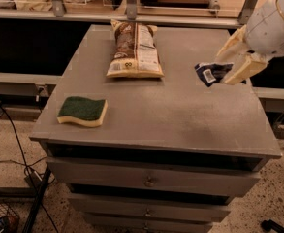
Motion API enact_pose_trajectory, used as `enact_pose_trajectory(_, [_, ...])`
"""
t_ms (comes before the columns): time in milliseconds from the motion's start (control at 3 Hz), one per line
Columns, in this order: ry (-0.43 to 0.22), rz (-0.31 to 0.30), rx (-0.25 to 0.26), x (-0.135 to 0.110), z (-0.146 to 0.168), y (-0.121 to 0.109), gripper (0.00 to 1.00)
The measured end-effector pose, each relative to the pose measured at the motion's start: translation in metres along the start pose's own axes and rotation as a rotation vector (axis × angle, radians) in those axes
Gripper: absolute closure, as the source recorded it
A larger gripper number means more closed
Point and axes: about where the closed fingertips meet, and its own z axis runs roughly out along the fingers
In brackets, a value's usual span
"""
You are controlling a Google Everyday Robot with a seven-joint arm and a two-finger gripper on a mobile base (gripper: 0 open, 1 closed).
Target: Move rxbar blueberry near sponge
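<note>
The rxbar blueberry (210, 73), a small navy wrapper with a white barcode label, hangs in the air over the right side of the grey table (180, 115). My gripper (231, 62) is shut on its right end, with its tan fingers (244, 69) above and below the bar. The sponge (83, 111), green on top over pale yellow foam, lies flat near the table's front left corner, far to the left of the gripper.
A large tan-brown snack bag (134, 49) lies at the back middle of the table. The table stands on drawers (151, 181). A shelf rail with metal posts (132, 1) runs behind. Cables (15, 169) lie on the floor at left.
</note>
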Motion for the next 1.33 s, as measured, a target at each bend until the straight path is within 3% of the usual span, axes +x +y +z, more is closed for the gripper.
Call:
enact_pose_trajectory(333, [-0.097,-0.097,0.030,-0.061,0.006,-0.025,1.00])
enact_pose_trajectory(667, [-0.187,-0.228,0.025,-0.137,0.018,-0.039,1.00])
enact_pose_trajectory(1000, [-0.245,-0.340,0.002,-0.206,0.035,-0.039,1.00])
enact_pose_trajectory(1333, [-0.248,-0.398,-0.021,-0.247,0.058,-0.031,0.84])
